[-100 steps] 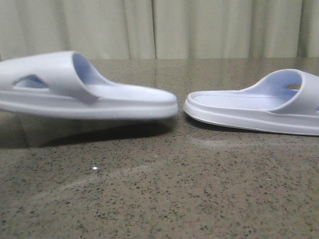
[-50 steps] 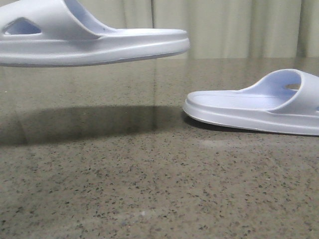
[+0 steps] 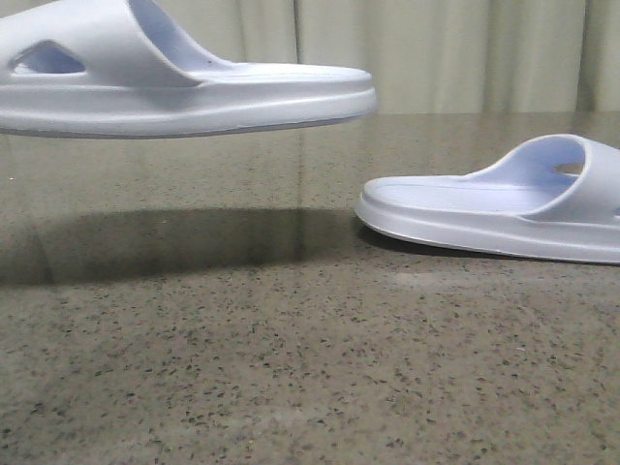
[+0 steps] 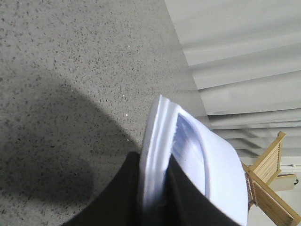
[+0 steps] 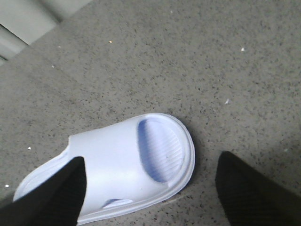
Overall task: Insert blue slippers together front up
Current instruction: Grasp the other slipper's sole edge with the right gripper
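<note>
Two pale lavender-blue slippers. One slipper hangs in the air at the upper left of the front view, level, its heel end pointing right. My left gripper is shut on this slipper's sole edge, black fingers on both sides. The other slipper lies flat on the table at the right. In the right wrist view it lies below my right gripper, whose black fingers stand wide apart and hold nothing.
The table is dark speckled stone. A pale curtain hangs behind it. A wooden rack shows beyond the curtain in the left wrist view. The lifted slipper casts a shadow on the table.
The left slipper rose from near the table to well above it over the last second, then shifted slightly right and down. The right slipper has not moved.
</note>
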Available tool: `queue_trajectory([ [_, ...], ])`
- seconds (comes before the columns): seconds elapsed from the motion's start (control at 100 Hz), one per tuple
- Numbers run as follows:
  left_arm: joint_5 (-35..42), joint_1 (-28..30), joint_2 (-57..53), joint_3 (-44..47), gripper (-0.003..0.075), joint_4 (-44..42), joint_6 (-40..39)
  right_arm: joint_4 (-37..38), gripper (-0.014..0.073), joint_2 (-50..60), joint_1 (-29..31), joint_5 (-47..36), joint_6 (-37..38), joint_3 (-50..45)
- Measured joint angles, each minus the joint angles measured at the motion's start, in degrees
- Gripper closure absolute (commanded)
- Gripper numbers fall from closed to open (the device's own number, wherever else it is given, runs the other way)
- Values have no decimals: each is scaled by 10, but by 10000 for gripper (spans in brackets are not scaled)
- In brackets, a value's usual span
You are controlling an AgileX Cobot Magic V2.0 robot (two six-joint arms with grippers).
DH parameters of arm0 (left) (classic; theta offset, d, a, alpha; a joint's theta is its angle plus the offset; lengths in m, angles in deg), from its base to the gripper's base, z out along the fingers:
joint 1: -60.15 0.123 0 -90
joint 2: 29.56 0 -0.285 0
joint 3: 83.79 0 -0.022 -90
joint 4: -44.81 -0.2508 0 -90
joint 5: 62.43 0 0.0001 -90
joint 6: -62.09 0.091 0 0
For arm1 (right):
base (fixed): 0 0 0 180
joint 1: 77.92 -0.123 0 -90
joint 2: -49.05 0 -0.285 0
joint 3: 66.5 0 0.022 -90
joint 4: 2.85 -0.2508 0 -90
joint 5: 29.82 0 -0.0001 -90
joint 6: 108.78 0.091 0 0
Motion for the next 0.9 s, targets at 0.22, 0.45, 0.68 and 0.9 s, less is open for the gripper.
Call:
queue_trajectory([
  [0.22, 1, 0, 0, 0, 704, 0, 0, -3, 98, -73, 0, -25, 14, -8],
  [0.45, 3, 0, 0, 0, 704, 0, 1, -19, 98, -146, 0, -49, 44, -8],
  [0.68, 6, 0, 0, 0, 704, 0, 1, -51, 98, -198, 0, -70, 53, -8],
  [0.9, 7, 0, 0, 0, 704, -1, 1, -73, 98, -212, 0, -97, 54, -8],
])
